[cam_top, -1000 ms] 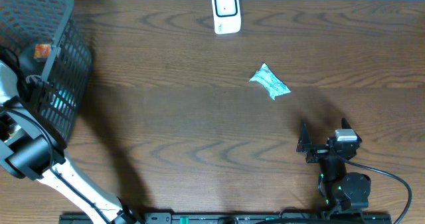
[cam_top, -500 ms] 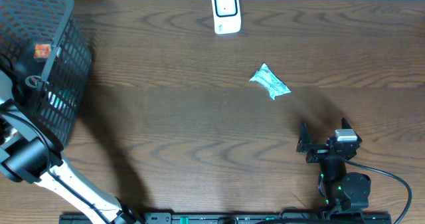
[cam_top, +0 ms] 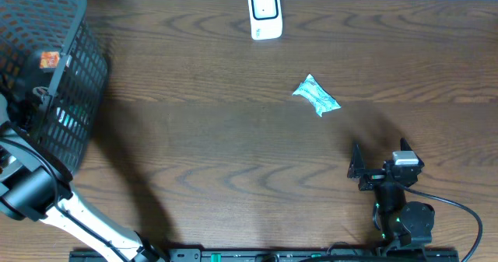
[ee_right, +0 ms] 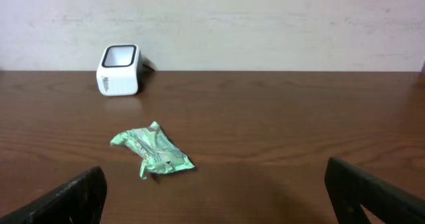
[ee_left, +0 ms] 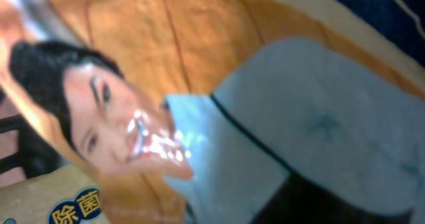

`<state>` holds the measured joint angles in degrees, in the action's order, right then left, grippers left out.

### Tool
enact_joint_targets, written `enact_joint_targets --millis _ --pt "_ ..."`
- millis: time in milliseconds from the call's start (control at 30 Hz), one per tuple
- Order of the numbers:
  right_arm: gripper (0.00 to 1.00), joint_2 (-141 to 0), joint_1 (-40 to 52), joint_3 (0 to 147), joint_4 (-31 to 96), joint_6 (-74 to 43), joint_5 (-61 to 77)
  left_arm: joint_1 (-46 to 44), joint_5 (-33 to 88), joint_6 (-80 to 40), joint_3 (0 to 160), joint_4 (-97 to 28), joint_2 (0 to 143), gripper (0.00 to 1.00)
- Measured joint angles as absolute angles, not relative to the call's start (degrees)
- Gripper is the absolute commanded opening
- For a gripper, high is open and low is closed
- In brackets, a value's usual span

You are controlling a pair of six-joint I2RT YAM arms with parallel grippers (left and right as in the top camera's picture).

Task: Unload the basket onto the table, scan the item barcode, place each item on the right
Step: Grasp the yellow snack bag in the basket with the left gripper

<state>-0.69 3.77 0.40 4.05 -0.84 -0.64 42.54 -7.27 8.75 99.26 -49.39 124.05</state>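
Observation:
My left arm reaches down into the grey plastic basket [cam_top: 78, 68] at the table's left end, and its gripper [cam_top: 36, 99] is mostly hidden by the mesh. An orange packet [ee_left: 133, 44] printed with a woman's face and a pale blue garment fills the left wrist view, pressed close at the shut jaws; the fingers themselves do not show apart from it. No barcode shows. The white scanner [cam_top: 264, 13] [ee_right: 119, 70] stands at the far edge. At the front right, my right gripper [cam_top: 380, 165] [ee_right: 216, 191] rests open and holds nothing.
A crumpled green wrapper [cam_top: 317, 96] [ee_right: 154, 151] lies on the wood between the scanner and my right gripper. A small orange item [cam_top: 50, 59] shows through the basket mesh. A pale wall runs behind the table's far edge.
My left gripper has closed inside the basket, and the left arm has shifted slightly toward the front. The right arm, the scanner and the green wrapper have stayed where they were.

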Motion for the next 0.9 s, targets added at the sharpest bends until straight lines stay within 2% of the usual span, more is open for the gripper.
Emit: enact_joint_targets --millis 200,433,600,900 --pt "0.99 -0.69 3.77 0.40 4.05 -0.84 -0.67 42.54 2.07 5.96 97.38 -48.88 117.56 0.07" --pt "0.99 -0.69 3.77 0.40 4.05 -0.84 -0.64 42.48 13.65 4.36 97.12 -47.24 100.71 0.07" --pt "0.99 -0.69 3.77 0.40 4.05 -0.84 -0.67 42.33 18.85 -1.30 97.14 -47.24 91.53 0.07" --pt "0.99 -0.69 3.77 0.40 4.05 -0.84 -0.64 42.26 36.64 -4.99 97.14 -46.04 86.50 0.07"
